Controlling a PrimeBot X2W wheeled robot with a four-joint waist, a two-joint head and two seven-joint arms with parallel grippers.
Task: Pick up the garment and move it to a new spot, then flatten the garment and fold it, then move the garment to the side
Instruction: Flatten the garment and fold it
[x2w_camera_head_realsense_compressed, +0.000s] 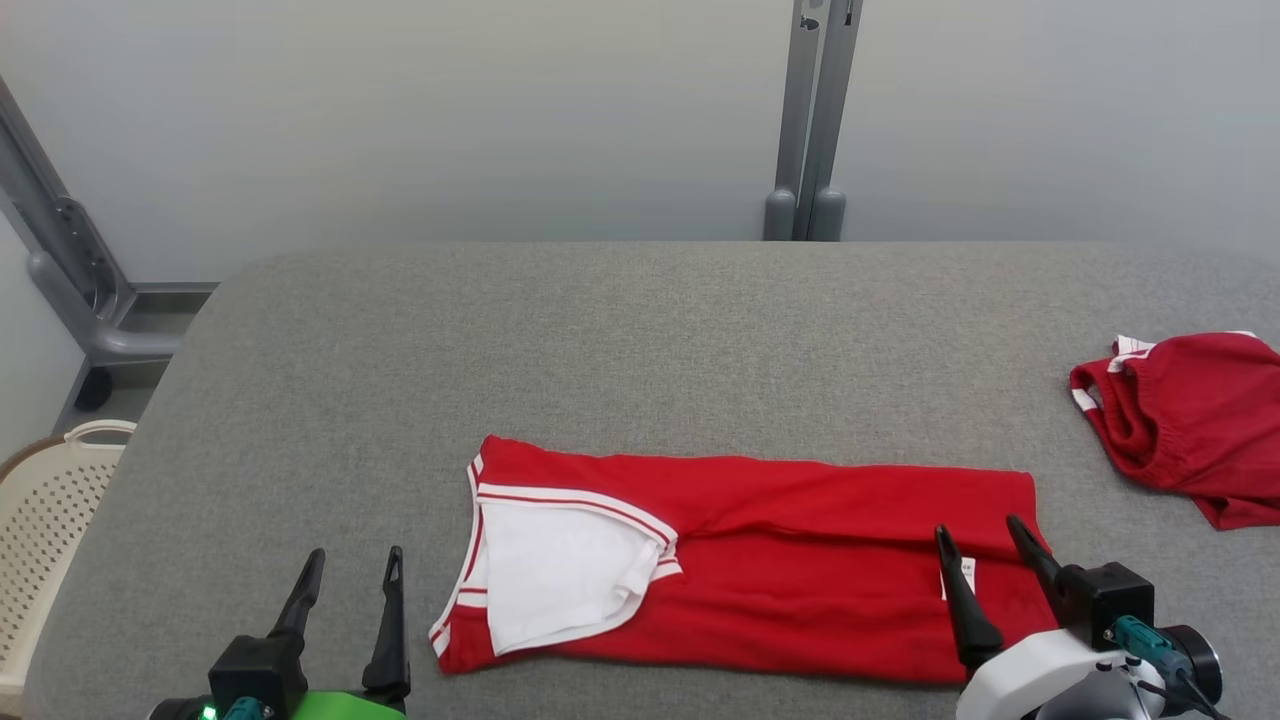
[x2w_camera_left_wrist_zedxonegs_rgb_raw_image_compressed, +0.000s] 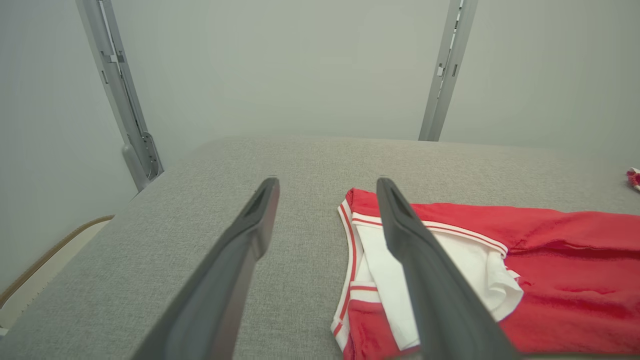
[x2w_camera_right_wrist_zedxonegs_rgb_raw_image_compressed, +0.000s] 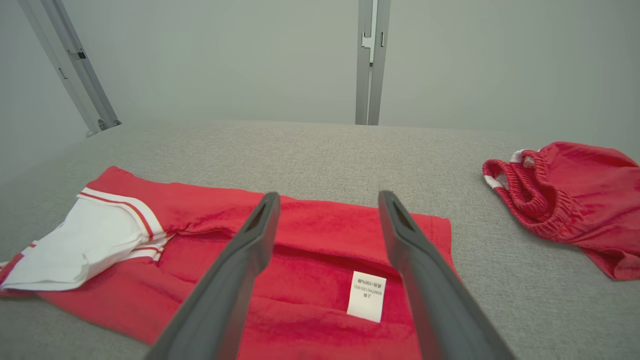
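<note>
Tabletop (x2w_camera_head_realsense_compressed: 640, 330) — grey woven cloth, rounded corners; pale wall and metal post (x2w_camera_head_realsense_compressed: 810, 120) behind. Garment (x2w_camera_head_realsense_compressed: 800, 560) — red knit, white striped trim, long flat rectangle, centre front. Left gripper (x2w_camera_head_realsense_compressed: 357, 553) and right gripper (x2w_camera_head_realsense_compressed: 976, 526): fingers spread, empty. Crumpled red shorts (x2w_camera_head_realsense_compressed: 1190, 430) far right.

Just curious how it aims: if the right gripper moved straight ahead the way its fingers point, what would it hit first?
Probably nothing close: it would pass over the red garment towards the far part of the grey table; on a shallower path, the pale wall behind. Depth is hard to judge here.
</note>
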